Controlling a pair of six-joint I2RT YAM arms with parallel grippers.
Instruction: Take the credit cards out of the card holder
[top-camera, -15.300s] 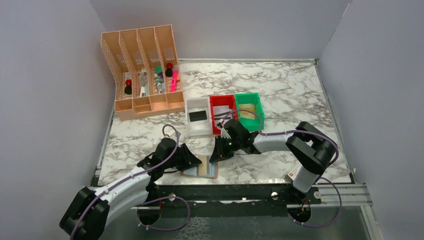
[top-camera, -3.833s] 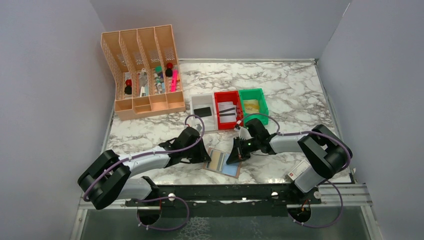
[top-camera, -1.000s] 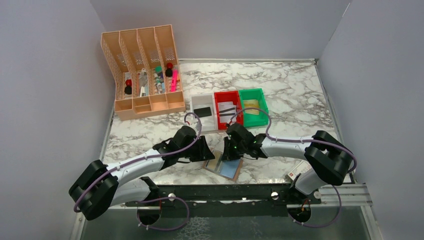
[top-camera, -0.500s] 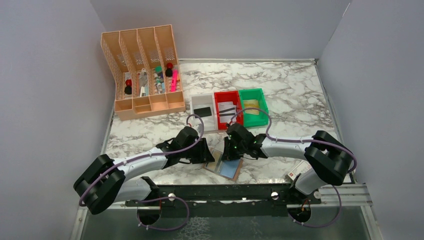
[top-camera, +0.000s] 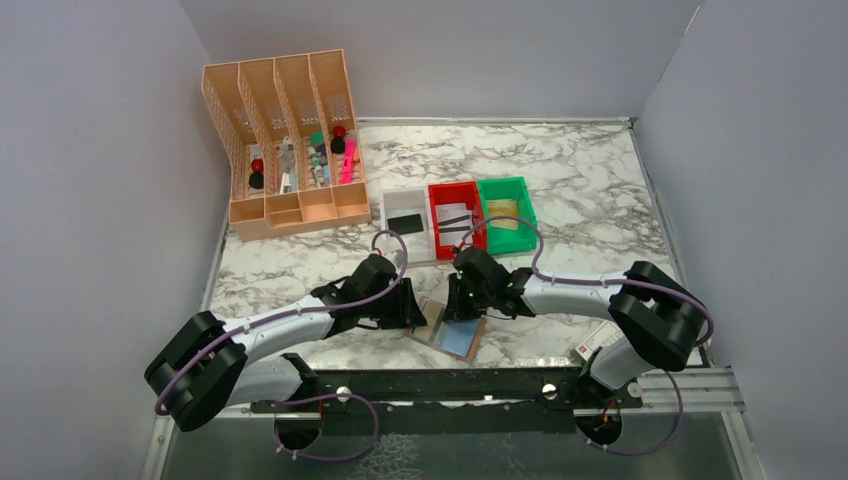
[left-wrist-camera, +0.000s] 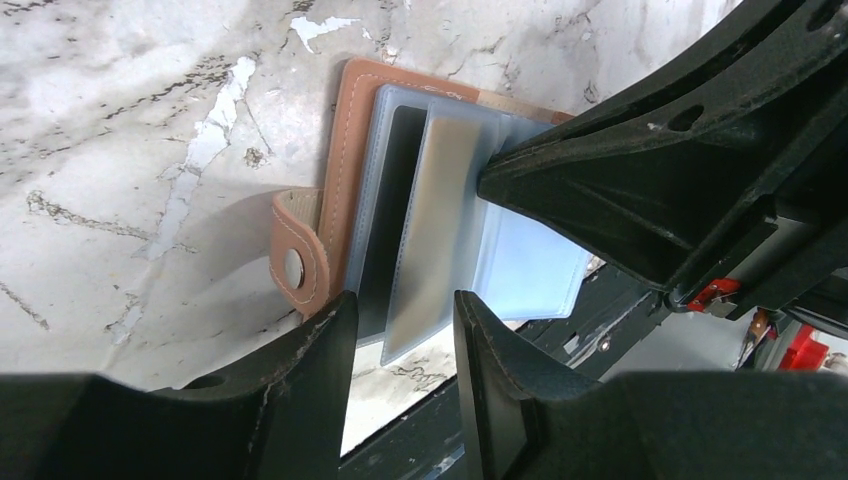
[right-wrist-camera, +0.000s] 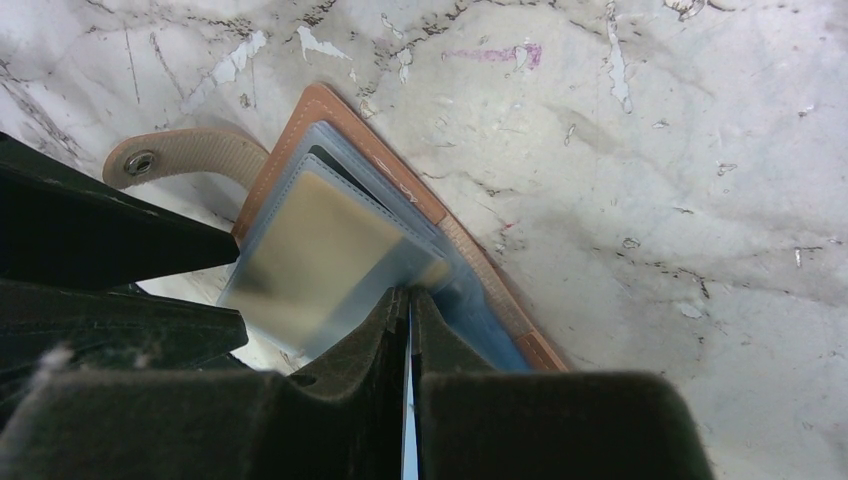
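One tan card (right-wrist-camera: 310, 250) — sleeved; card holder (left-wrist-camera: 530, 265) open.

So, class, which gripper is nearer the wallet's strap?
Left. The left gripper sits right beside the strap; the right gripper is farther off, across the wallet sleeves.

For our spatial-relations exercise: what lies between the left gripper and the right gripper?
The open card holder with a tan-gold card showing, seen in the top external view.

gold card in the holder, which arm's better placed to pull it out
Left, probably: the left gripper stands open astride the end of the gold card. The right gripper is shut against the card holder, better for steadying it.
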